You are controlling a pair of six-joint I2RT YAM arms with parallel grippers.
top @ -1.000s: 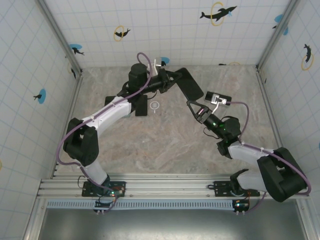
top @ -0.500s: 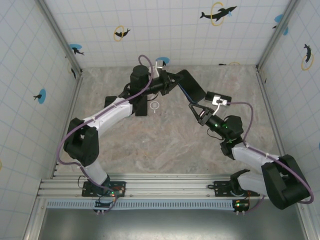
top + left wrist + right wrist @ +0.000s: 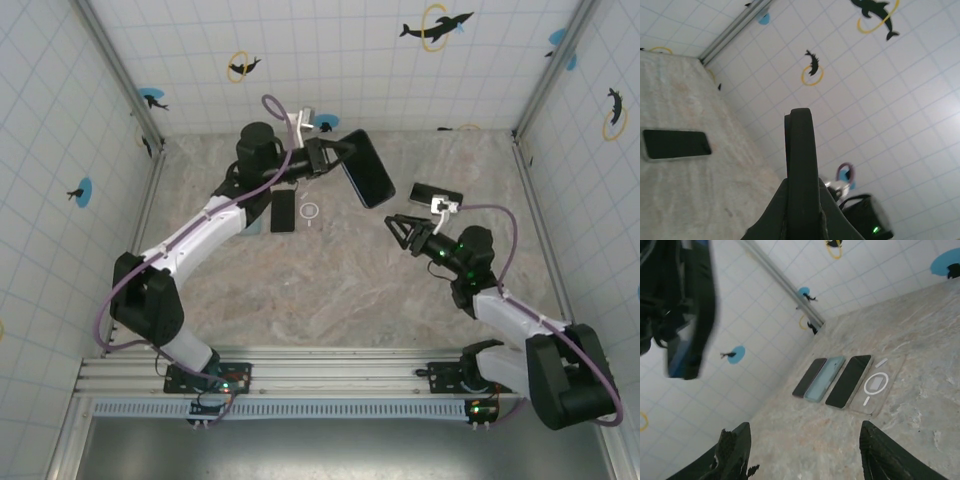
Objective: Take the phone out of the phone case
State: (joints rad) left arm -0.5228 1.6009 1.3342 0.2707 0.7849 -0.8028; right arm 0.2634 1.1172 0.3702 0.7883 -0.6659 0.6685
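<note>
Left wrist — phone [image 3: 801, 160] clamped edge-on between jaws.

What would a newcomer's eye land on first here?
The left fingers clamp a black phone, held tilted in the air towards the back. The right fingers stand open and empty right of centre. A row of phones and a clear case lie on the table by the left arm.

The dark phone case [image 3: 365, 168] is held aloft, tilted, its broad black face turned upward.
</note>
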